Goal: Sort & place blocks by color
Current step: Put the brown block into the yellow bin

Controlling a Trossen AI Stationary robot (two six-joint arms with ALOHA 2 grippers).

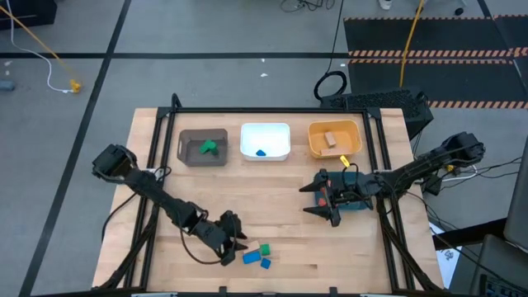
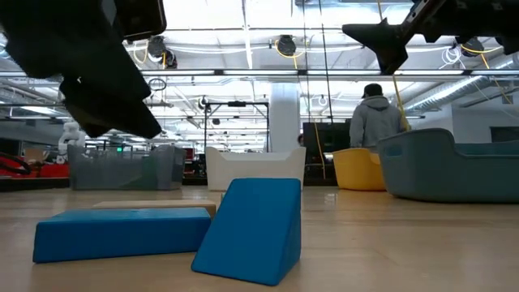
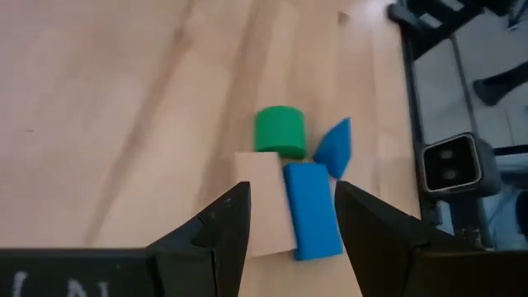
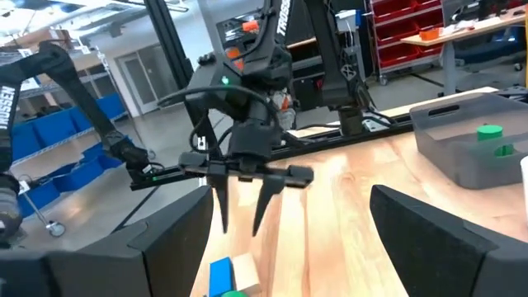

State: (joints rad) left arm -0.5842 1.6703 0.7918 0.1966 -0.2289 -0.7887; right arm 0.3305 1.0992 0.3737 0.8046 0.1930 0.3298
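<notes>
Blocks lie at the table's (image 1: 148, 132) near edge: we see a blue bar (image 3: 312, 210), a pale wood block (image 3: 264, 202), a green cylinder (image 3: 280, 130) and a blue wedge (image 3: 336, 147) clustered together. Left gripper (image 3: 290, 216) hovers above them, jaws partly apart, empty. Right gripper (image 1: 323, 202) hangs mid-table, jaws wide, empty.

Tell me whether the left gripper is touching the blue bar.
Apart. In the left wrist view the left gripper hangs open above the blue bar, and the right wrist view shows its fingertips clear of the blocks.
</notes>
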